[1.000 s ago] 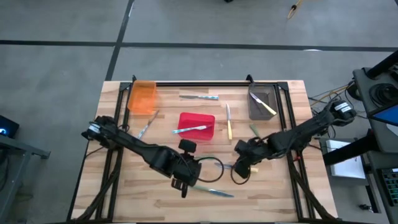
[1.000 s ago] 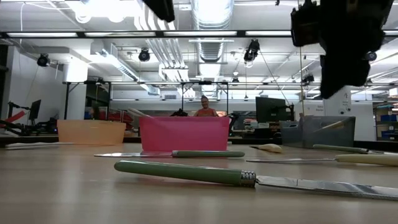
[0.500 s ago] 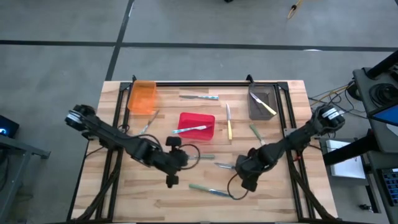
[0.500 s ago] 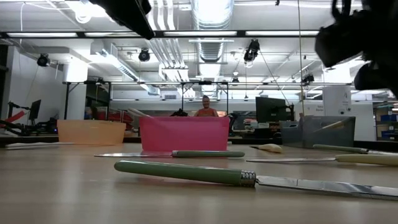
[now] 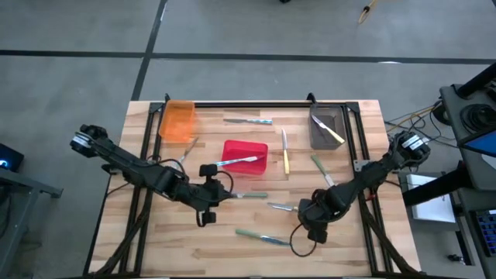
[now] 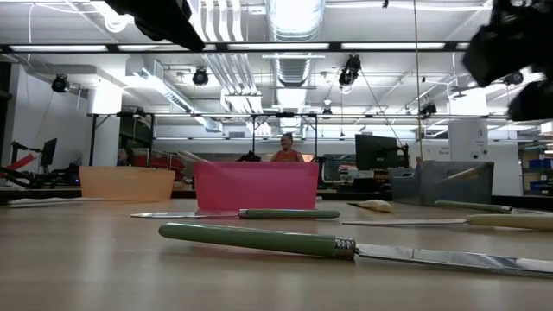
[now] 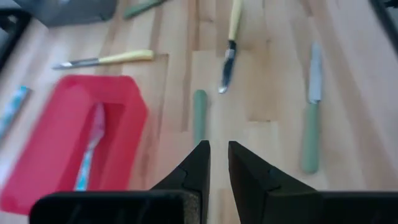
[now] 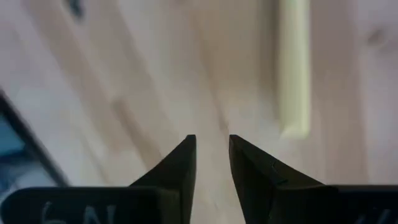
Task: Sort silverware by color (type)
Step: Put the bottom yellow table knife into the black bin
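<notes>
Silverware lies scattered on the wooden table. A green-handled knife [image 5: 262, 237] [image 6: 259, 239] lies near the near edge, a green one [image 5: 249, 195] [image 7: 199, 116] and a yellow one [image 5: 280, 206] mid-table. A blue one [image 5: 236, 160] rests inside the red bin [image 5: 256, 147], a yellow one [image 5: 333, 134] in the grey bin [image 5: 319, 128]. My left gripper [image 5: 204, 215] [image 7: 218, 163] hovers left of the middle, shut but for a slit, holding nothing. My right gripper [image 5: 314, 231] [image 8: 212, 155] hovers right of the green knife, partly open and holding nothing, with a pale handle [image 8: 293, 68] ahead of it.
An orange bin [image 5: 177, 120] sits at the far left, with one utensil [image 5: 184, 155] beside it. A blue one [image 5: 249, 121] lies by the far edge, a yellow one [image 5: 285, 152] and a green one [image 5: 320, 166] right of the red bin. A person shows in the room behind.
My left gripper has drawn back toward the table's left edge and slightly toward the far edge, uncovering the green knife. My right gripper has moved toward the near edge and come lower, leaving the low view at its upper right. The silverware has stayed where it was.
</notes>
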`<move>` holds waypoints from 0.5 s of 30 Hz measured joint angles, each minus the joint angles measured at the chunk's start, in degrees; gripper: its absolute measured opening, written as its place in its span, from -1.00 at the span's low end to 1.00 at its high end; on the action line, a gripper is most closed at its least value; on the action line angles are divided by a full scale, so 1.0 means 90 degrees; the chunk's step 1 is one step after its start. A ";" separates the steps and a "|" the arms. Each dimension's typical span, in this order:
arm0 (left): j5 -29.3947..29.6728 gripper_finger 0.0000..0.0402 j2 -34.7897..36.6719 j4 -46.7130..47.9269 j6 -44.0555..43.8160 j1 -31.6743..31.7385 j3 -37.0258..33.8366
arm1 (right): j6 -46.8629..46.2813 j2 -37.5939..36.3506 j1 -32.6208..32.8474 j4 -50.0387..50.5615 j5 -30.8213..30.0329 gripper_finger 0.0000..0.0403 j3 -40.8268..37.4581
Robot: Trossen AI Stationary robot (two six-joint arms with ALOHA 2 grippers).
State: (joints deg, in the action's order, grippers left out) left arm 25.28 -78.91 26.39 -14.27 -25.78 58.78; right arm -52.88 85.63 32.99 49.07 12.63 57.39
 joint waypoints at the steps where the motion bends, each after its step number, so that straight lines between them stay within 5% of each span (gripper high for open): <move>1: 0.0161 -0.81 0.0003 -0.0009 0.0108 0.0000 0.0034 | -0.0014 -0.0006 0.0099 0.0102 0.0087 -0.51 0.0000; 6: 0.1161 -0.81 0.0023 -0.0040 0.0540 -0.0002 0.0143 | -0.0133 -0.0234 0.0788 0.0444 0.0169 -0.40 -0.0002; 15: 0.2177 -0.81 0.0011 -0.0061 0.0914 0.0041 0.0134 | -0.1044 -0.0772 0.1444 0.0308 -0.2583 -0.38 -0.0002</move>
State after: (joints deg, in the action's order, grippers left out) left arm 44.88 -78.81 25.84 -6.04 -25.41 59.99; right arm -62.27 78.68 45.99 51.84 -10.62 57.36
